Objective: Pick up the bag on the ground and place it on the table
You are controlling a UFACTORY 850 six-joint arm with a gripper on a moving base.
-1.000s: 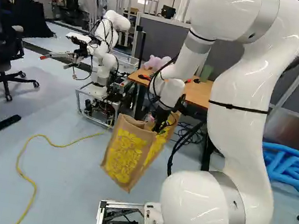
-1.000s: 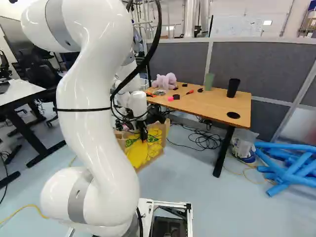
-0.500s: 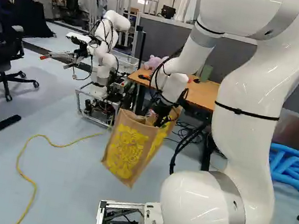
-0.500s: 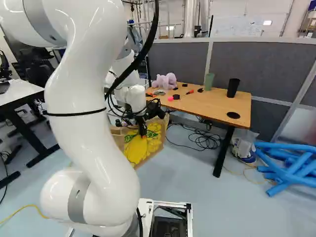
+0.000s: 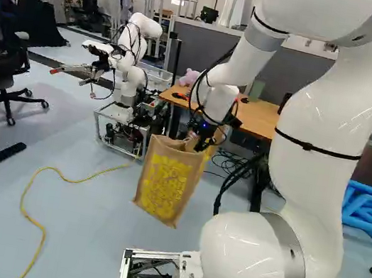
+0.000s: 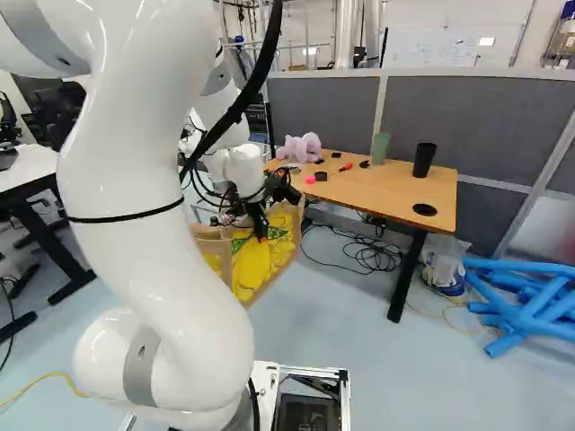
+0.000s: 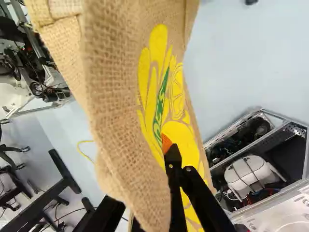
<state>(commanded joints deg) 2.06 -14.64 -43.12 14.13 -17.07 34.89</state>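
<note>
Because the burlap bag (image 5: 164, 182) has to travel mouth up, I have it by the cloth near its open rim, so the body can hang below the grip, with a slight lean in the left base view. The pincer (image 6: 260, 232) is closed on it: one finger, its orange pad (image 7: 166, 143) showing in the wrist view, lies on the yellow printed side, and a fold of burlap hides the other finger. That puts the bag at about twelve o'clock from my base, below the level of the bench (image 6: 400, 190), and by my reading off the floor, though the underside is hard to judge. I take this as the lift, with the placing to come. A one-wall hold leaves the fabric free to swing and sag, so I'd raise it gently until its bottom clears the bench edge, then carry it towards one o'clock. The green cup (image 6: 380, 147) and black cup (image 6: 424, 160) stand along the far side, and the pink plush toy (image 6: 301, 148) sits at the end nearer the bag. I'd want the base down first, wall upright, before letting go; otherwise soft burlap could fold over or sweep something off.
</note>
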